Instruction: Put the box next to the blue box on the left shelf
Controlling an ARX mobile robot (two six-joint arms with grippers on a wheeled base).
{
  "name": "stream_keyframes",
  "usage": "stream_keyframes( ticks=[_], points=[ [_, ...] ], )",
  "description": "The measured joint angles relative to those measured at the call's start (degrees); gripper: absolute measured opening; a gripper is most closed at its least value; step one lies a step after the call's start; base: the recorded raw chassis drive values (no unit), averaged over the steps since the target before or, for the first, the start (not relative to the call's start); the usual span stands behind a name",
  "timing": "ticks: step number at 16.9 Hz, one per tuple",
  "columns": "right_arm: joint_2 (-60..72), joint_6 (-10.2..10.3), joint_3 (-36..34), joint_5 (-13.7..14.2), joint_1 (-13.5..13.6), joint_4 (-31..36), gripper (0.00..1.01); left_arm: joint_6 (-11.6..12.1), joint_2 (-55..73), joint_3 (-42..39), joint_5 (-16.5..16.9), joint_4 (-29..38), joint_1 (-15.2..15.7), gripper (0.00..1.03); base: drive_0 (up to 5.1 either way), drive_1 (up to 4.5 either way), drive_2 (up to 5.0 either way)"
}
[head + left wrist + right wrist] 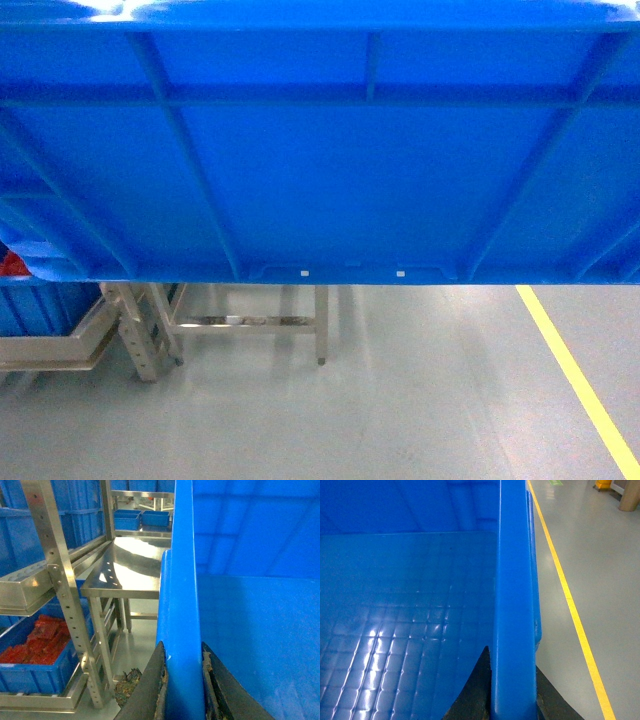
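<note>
The box [320,150], a big bright-blue crate, fills the head view from below, its ribbed outer side wall facing the camera. My left gripper [182,650] is shut on the box's left rim [182,580], one finger on each side of the wall. My right gripper [512,660] is shut on the right rim [515,580] in the same way. The crate hides both grippers in the head view. The left shelf [55,570], a silver rack with perforated uprights, stands to the left and carries blue crates [75,510] on its upper levels; which one is the blue box I cannot tell.
On the rack's low level sits a blue bin of red parts [35,655]. A steel table [130,570] stands beside the rack, its legs [250,322] visible under the crate. Small blue bins [140,517] sit further back. A yellow floor line [580,385] runs on the right.
</note>
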Motion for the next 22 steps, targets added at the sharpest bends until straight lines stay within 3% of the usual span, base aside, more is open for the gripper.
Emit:
stream_keyframes(
  ticks=[5, 22],
  points=[
    [0.2, 0.0, 0.0, -0.1, 0.0, -0.3, 0.08, 0.0, 0.2, 0.0, 0.0, -0.4, 0.0, 0.12, 0.0, 1.69, -1.7],
    [0.2, 0.0, 0.0, 0.0, 0.0, 0.0, 0.08, 0.0, 0.1, 0.0, 0.1, 0.0, 0.0, 0.11, -4.7, 1.05, 3.7]
  ],
)
